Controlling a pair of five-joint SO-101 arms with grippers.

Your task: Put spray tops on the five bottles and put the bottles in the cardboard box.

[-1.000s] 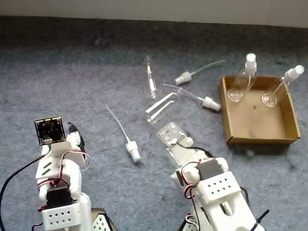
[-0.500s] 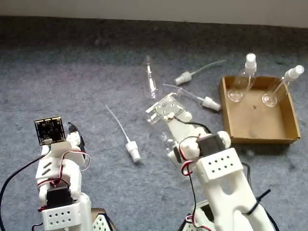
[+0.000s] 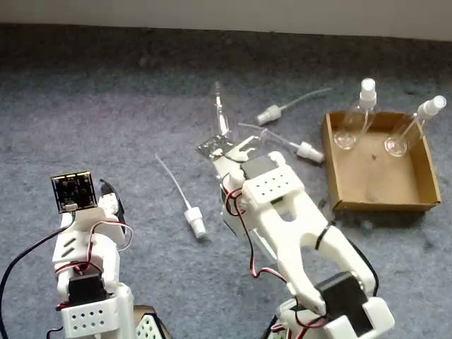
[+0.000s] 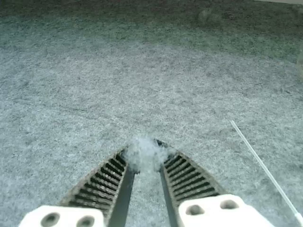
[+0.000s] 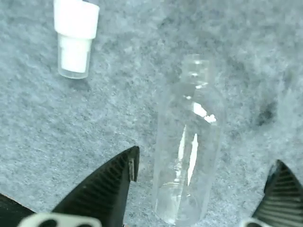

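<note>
Slippage is the risk: the right gripper [image 5: 207, 158], jaws wide apart, straddles the clear bottle [image 5: 188, 142] lying between them, nearer one jaw, so an uneven squeeze could roll it aside.

Soft even light — faint shadows, glints on bottle [image 5: 187, 142].

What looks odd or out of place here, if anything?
A tuft of grey fluff sits pinched at the tips of the left gripper, between its fingers. It is probably lint picked up from the carpet.
</note>
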